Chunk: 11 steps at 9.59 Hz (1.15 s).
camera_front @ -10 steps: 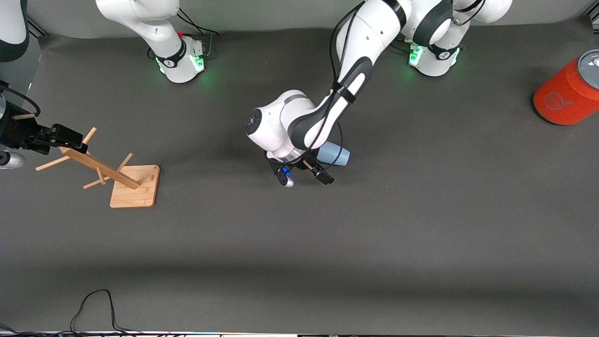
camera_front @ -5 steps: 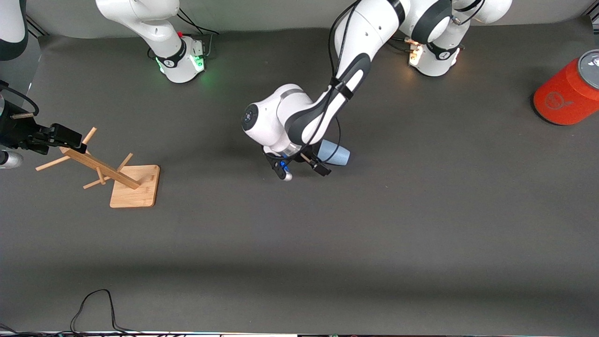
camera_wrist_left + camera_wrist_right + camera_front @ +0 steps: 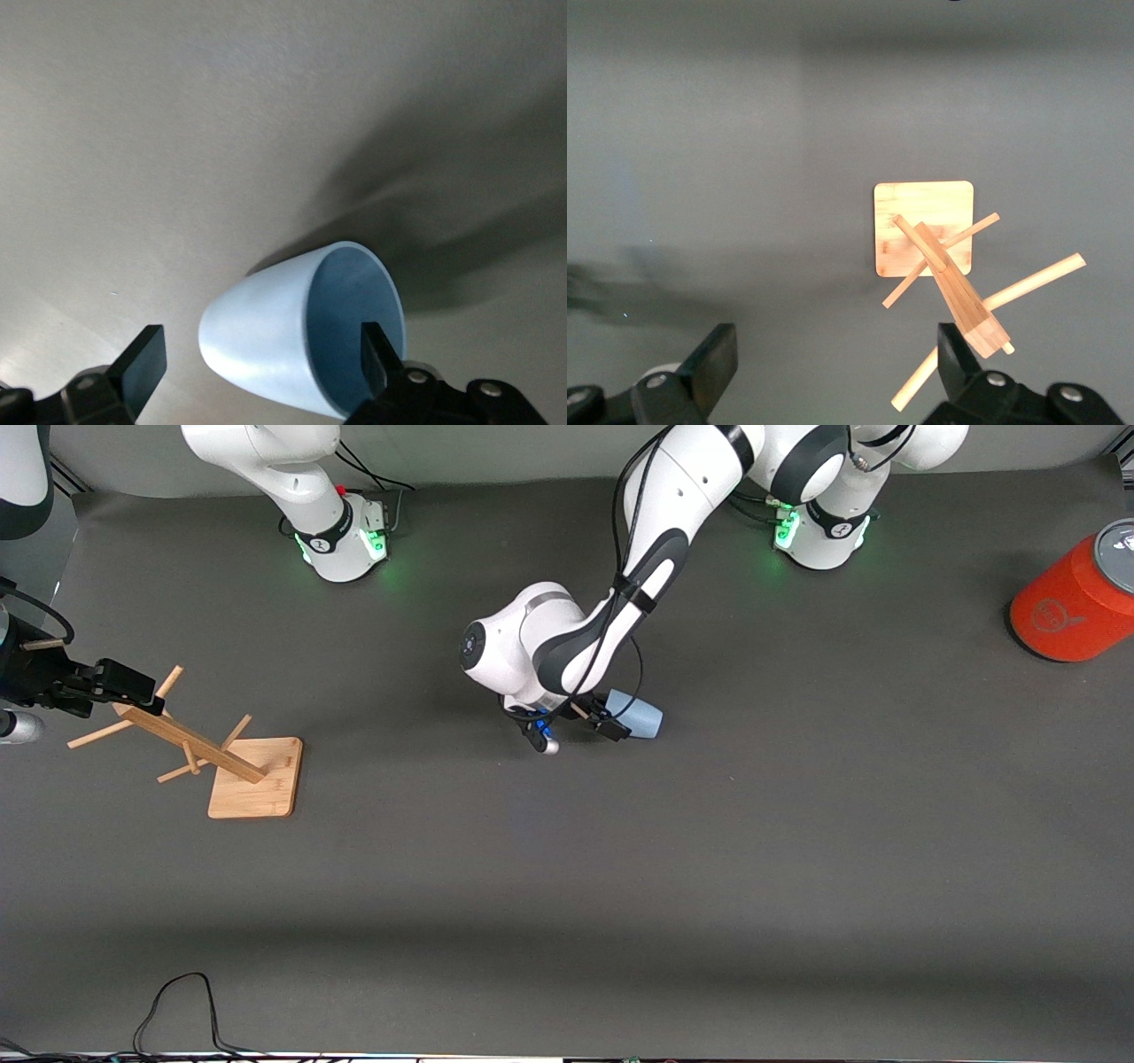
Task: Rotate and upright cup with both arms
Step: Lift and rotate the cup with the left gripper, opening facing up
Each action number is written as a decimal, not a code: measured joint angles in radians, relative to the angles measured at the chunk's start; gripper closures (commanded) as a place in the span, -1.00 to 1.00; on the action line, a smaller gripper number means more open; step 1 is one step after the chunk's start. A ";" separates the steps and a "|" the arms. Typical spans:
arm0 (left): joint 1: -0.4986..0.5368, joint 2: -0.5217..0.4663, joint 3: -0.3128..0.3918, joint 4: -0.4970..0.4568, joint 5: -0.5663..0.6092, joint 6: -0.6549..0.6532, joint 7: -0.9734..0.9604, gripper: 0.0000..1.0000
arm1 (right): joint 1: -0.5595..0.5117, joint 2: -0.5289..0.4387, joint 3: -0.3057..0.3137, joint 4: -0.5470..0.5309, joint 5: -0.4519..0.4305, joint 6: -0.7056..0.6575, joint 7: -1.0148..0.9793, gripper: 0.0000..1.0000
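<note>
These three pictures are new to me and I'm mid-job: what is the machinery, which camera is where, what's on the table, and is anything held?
Two white robot arms work at a grey table. The wide picture looks down from across it; the other two come from cameras on each arm's wrist.

The left gripper is low at the pale-blue cup, which lies on its side mid-table. Its fingers are open, one just inside the rim, one outside; nothing is gripped.

The right gripper waits open above the wooden peg stand at its end of the table. An orange can stands at the left arm's end.
</note>
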 measured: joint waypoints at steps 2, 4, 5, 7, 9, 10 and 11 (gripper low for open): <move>-0.001 0.002 0.001 -0.012 0.002 0.019 -0.002 -0.43 | 0.000 0.000 0.000 0.000 0.000 0.000 0.000 -1.00; 0.004 0.002 0.004 -0.012 0.006 0.038 0.010 0.85 | 0.000 0.000 0.000 0.000 0.000 0.001 0.000 -1.00; 0.004 0.002 0.004 -0.012 0.017 0.038 0.014 1.00 | 0.000 0.000 0.000 0.000 0.000 0.001 0.000 -1.00; 0.004 0.002 0.003 -0.012 0.060 0.038 0.055 1.00 | 0.000 0.000 0.000 0.000 -0.002 0.003 0.000 -1.00; 0.004 -0.002 0.007 -0.008 0.070 0.029 0.096 1.00 | 0.000 0.000 0.000 -0.001 -0.002 0.005 -0.001 -1.00; 0.005 -0.008 0.009 -0.007 0.070 0.026 0.100 1.00 | 0.000 0.000 0.000 -0.001 -0.002 0.006 -0.001 -1.00; 0.005 -0.016 0.012 -0.004 0.070 0.011 0.101 1.00 | 0.000 0.000 0.000 -0.002 -0.002 0.007 -0.001 -1.00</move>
